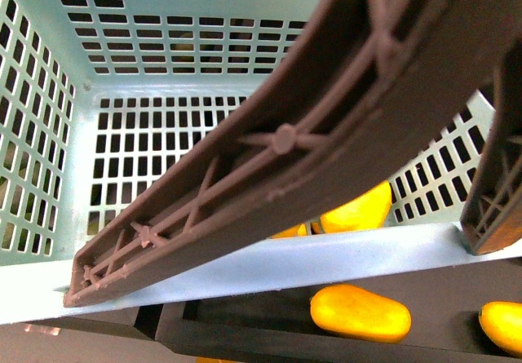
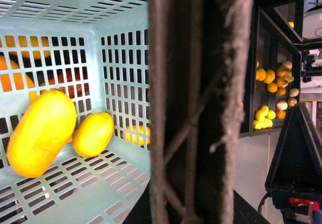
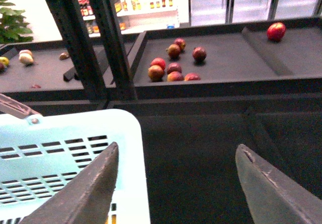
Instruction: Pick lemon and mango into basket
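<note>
**Both fruits in basket, task looks near done**

The left wrist view shows the mango (image 2: 43,133) and lemon (image 2: 94,133) lying side by side on the slotted floor of the basket (image 2: 95,48), near 1 corner. They are close together, but I cannot tell if they touch. Judged from this, both picks are done and the step in hand is the finish.

The right gripper (image 3: 176,183) is empty, its jaws wide apart. It hangs just beside the basket's rim, over the dark shelf (image 3: 201,148). The next move probably only needs it to pull clear without knocking the rim or the brown handle (image 1: 285,159).

Hidden or unclear:
- The left gripper's fingers show only in part, around the brown handle, so whether they grip it is unclear.
- The handle blocks much of the front and left wrist views.
- In the front view, a yellow fruit behind the handle could be inside the basket or seen through the slots; I cannot tell which.
- 2 more yellow fruits (image 1: 359,312) lie on the shelf below the basket, 1 cut off at the edge. Their kind is unclear.
- Red apples (image 3: 171,68) sit mostly bunched together on a far shelf.
</note>
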